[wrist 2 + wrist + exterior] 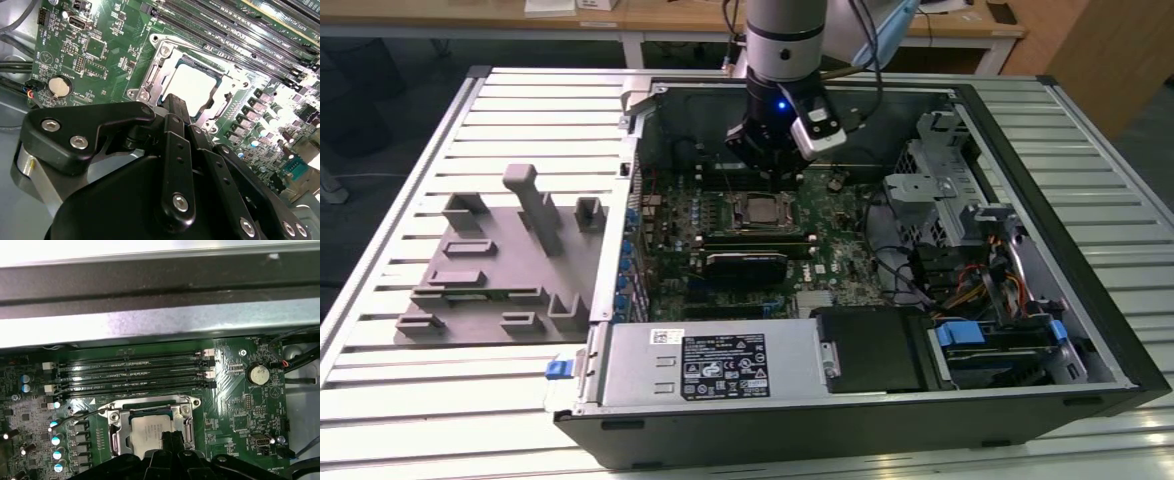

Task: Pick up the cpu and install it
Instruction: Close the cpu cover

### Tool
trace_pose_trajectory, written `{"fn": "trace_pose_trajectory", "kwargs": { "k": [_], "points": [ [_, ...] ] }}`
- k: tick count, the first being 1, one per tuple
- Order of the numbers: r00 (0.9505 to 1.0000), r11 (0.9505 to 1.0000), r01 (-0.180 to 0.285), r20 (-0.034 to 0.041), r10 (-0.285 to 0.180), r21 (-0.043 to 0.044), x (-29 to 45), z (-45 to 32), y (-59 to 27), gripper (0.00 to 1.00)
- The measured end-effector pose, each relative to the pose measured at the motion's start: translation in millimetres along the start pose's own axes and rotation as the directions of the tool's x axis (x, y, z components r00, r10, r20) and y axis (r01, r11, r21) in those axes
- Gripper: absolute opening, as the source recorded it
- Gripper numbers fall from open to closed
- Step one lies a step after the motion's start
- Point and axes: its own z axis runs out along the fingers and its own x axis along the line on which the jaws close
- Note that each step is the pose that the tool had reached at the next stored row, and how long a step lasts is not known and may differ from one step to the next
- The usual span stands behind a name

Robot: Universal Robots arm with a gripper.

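- The cpu [150, 432] lies flat inside the socket frame [114, 434].
- The gripper [171, 436] hangs just above the socket frame, fingers pressed together, holding nothing.

Bright, even room light fell across the open computer case [881, 425].
In the second wrist view, glare bleached the cpu [197, 87] white, and the board [100, 45] beside the cpu gleamed.
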Motion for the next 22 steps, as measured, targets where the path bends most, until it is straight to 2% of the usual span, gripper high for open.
{"fn": "trace_pose_trajectory", "kwargs": {
  "k": [9,15,22],
  "points": [
    [1.0,1.0,0.001,-0.0001,-0.001,0.0,3.6,1.8,-0.8,0.11],
    [1.0,1.0,0.006,0.0001,-0.006,-0.0006,5.0,5.3,-5.6,0.11],
    [0.9999,0.9999,0.01,0.0,-0.01,-0.0011,14.0,9.1,-7.6,0.11]
  ]
}}
